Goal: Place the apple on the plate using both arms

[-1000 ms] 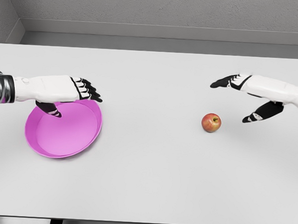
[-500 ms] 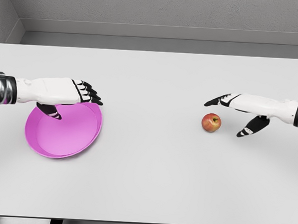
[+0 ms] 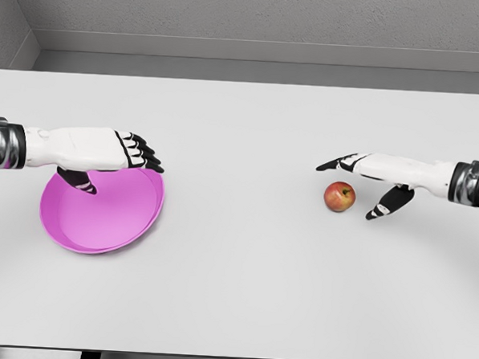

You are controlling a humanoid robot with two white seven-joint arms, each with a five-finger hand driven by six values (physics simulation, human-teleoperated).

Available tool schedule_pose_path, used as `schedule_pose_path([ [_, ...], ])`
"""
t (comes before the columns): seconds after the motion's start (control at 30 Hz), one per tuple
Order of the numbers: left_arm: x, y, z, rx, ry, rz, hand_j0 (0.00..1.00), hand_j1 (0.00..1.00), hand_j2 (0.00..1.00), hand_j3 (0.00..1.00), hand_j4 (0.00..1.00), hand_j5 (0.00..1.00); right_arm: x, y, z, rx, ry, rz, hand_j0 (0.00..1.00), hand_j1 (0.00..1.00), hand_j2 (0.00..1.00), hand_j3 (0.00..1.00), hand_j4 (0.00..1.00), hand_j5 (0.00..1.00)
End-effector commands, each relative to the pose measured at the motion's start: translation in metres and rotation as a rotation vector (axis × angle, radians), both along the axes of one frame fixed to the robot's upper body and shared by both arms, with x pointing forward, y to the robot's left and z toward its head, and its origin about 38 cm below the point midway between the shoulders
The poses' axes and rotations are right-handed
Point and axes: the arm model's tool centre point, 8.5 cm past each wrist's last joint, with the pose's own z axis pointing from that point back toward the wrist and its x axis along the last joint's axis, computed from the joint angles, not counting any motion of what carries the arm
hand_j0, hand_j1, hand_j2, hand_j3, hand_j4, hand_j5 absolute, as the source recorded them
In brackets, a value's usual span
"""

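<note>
Apple: small red-and-yellow apple (image 3: 339, 196) sits on the white table (image 3: 242, 284), right of centre, well apart from the plate.
Right hand: my right hand (image 3: 368, 182) hovers spread over it, holding nothing; I'd lower, then close evenly.
Left hand: left hand (image 3: 104, 152) loosely curled over the round pink plastic plate (image 3: 101, 216), gripping nothing.
Room: open tabletop between them; edges far off.

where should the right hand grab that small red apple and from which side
Grip the small red apple around its round middle, coming from the right and slightly above. It sits upright on the white table with its stem up and bare surface all round it. The open right hand already brackets it, fingers behind and thumb to its right, so closing there probably works.
</note>
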Motion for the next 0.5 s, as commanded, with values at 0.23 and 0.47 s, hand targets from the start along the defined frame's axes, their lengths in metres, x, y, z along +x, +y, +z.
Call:
schedule_pose_path([
  [0.23,-0.001,0.000,0.000,0.002,0.005,0.001,1.00,1.00,1.00,1.00,1.00,1.00,0.006,-0.007,-0.013,-0.010,0.033,-0.031,1.00,1.00,1.00,1.00,1.00,1.00],
  [0.47,-0.001,0.001,0.000,0.003,0.005,0.002,1.00,1.00,1.00,1.00,1.00,1.00,0.011,-0.005,-0.014,-0.006,0.033,-0.039,1.00,1.00,1.00,1.00,1.00,1.00],
])
